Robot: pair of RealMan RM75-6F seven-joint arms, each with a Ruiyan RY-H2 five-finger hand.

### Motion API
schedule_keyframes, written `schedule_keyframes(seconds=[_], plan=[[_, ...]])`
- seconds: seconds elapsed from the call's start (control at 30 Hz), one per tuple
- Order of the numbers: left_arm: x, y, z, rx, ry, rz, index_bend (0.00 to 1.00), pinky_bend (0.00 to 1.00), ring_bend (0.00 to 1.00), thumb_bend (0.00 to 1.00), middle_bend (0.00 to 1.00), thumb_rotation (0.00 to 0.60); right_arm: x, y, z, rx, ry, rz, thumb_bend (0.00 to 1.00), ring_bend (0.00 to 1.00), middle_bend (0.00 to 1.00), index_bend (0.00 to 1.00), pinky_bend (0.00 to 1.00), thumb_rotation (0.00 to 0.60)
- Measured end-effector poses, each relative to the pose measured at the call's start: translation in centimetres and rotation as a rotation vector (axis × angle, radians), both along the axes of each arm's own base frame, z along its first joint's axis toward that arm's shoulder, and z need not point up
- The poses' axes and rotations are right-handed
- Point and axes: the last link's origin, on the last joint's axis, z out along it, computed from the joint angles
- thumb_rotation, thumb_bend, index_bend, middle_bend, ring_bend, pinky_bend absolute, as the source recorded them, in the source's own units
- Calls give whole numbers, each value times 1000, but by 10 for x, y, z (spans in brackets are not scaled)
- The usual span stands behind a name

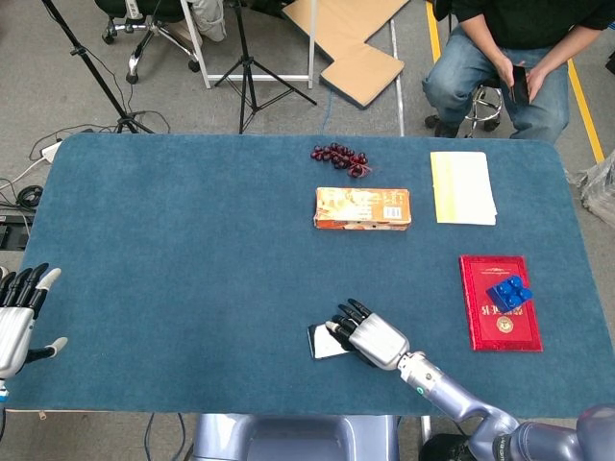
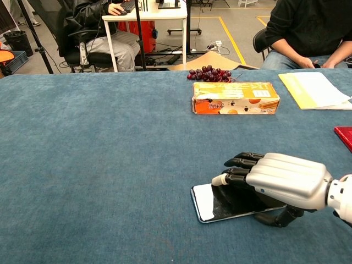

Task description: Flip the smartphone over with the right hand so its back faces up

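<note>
Smartphone position: the smartphone lies flat on the blue counter, near the near edge and a little right of centre, screen side up, so the flip is not yet done.
Long axis: it runs left to right across the counter, slightly slanted; in the chest view the left end sits a touch nearer the camera than the right end.
Visible part: only the left end shows clear of the hand; the right part is covered.
Right hand: the right hand lies palm down over the right part of the smartphone, fingers stretched leftward along its length and resting on or just above the glass; the thumb is tucked low at the near long edge.
Right hand hold: it looks to bracket the phone from above and from the near side, but whether it has a firm pinch I cannot tell.
Left hand: the left hand hovers at the far-left near corner of the counter, fingers spread, holding nothing, well apart from the phone.
Nearer hand: the right, plainly.
Key relation: the phone sits directly beneath the right hand and reaches out to its left, so my judgement is that the turn must pivot about the long axis, with the thumb lifting the near edge.
Other things: an orange box lies farther back, well apart.
</note>
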Motion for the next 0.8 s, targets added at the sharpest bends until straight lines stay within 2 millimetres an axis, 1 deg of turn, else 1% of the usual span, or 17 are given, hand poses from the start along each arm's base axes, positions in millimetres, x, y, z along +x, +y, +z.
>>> schedule_keyframes(seconds=[0.1, 0.17, 0.27, 0.4, 0.5, 0.67, 0.8], plan=[[0, 0, 0, 0, 1, 1, 0, 0, 0, 0, 0, 600, 0, -1, -3, -3, 3, 6, 387, 56, 176, 190, 111, 600], [0, 0, 0, -1, 1, 2, 0, 0, 0, 0, 0, 600, 0, -2, -4, -3, 0, 4, 466, 77, 199, 223, 135, 600], [0, 0, 0, 0, 1, 2, 0, 0, 0, 0, 0, 600, 1, -2, -5, 7, -16, -8, 611, 107, 232, 257, 161, 600], [-1, 0, 0, -1, 1, 4, 0, 0, 0, 0, 0, 600, 3, 2, -3, 36, -66, -42, 710, 126, 249, 268, 193, 600], [0, 0, 0, -2, 1, 3, 0, 0, 0, 0, 0, 600, 7, 7, 1, 71, -119, -85, 749, 142, 264, 283, 222, 600], [1, -1, -1, -3, -1, -2, 0, 0, 0, 0, 0, 600, 15, 16, 8, 128, -199, -177, 761, 169, 292, 316, 249, 600], [2, -1, -1, -5, -3, -6, 0, 0, 0, 0, 0, 600, 20, 12, 12, 156, -256, -300, 763, 172, 294, 316, 252, 600]])
